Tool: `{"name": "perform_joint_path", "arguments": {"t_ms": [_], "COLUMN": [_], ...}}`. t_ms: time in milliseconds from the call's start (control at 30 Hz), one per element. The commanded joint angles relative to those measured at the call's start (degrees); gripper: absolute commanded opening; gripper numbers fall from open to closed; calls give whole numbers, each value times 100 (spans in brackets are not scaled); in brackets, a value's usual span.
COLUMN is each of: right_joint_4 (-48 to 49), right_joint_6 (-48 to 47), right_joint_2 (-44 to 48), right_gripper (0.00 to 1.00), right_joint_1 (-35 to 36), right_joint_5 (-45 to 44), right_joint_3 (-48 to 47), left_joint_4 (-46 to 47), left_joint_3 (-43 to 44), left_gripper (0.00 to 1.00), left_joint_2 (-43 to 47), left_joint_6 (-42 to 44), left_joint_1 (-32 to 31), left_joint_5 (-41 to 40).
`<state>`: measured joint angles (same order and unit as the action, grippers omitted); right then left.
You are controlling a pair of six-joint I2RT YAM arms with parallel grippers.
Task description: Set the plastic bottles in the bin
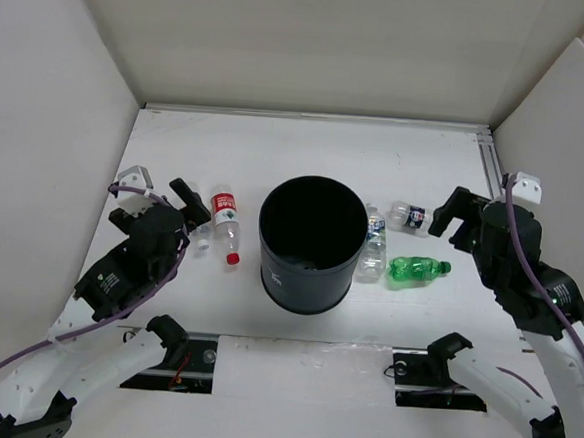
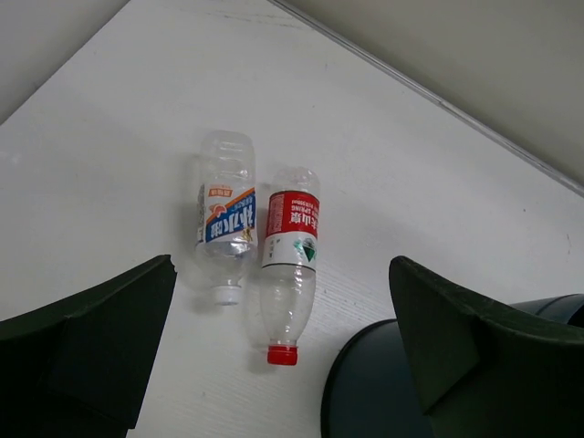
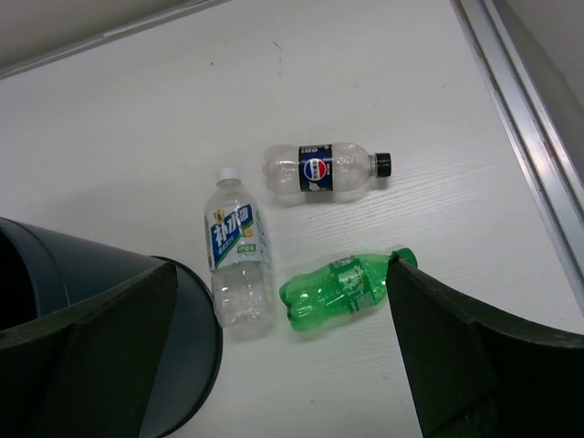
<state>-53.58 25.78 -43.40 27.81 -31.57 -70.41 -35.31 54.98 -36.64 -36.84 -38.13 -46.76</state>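
Note:
The black bin (image 1: 302, 290) stands upright mid-table. Left of it lie a clear bottle with red label and cap (image 1: 226, 224) (image 2: 290, 260) and a clear bottle with a blue and orange label (image 2: 225, 224), side by side. Right of the bin lie a clear blue-label bottle (image 1: 374, 243) (image 3: 237, 260), a dark-label bottle with a black cap (image 1: 408, 215) (image 3: 324, 169) and a green bottle (image 1: 417, 270) (image 3: 338, 290). My left gripper (image 1: 162, 192) (image 2: 281, 274) is open and empty above the left pair. My right gripper (image 1: 484, 199) (image 3: 282, 269) is open and empty above the right group.
White walls enclose the table on the left, back and right. A metal rail (image 1: 491, 163) (image 3: 520, 109) runs along the right edge. The bin's rim shows in the left wrist view (image 2: 365, 401) and in the right wrist view (image 3: 196, 328).

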Motion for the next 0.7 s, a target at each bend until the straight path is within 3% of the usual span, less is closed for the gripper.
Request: {"name": "perform_joint_path", "arguments": {"t_ms": [0, 233, 333, 500, 667], "right_joint_4": [111, 1182, 1254, 2103, 2871], "right_joint_6": [269, 418, 963, 2006, 2694], "right_joint_2": [15, -1, -843, -1856, -2172], "right_gripper": [100, 100, 100, 100, 100], "right_joint_1": [-22, -127, -696, -2355, -2825], "right_joint_5": [-454, 37, 194, 1723, 2128], "right_joint_3": [28, 633, 582, 730, 1161], "left_joint_4": [182, 287, 410, 411, 464], "left_joint_3": [-49, -49, -102, -154, -154], "left_gripper": [100, 100, 100, 100, 100], "left_joint_2": [-10, -62, -62, -185, -299], "left_joint_6": [107, 212, 327, 406, 458], "left_joint_1": [16, 16, 16, 16, 16], "left_joint_5": [9, 167, 308, 387, 510]}}
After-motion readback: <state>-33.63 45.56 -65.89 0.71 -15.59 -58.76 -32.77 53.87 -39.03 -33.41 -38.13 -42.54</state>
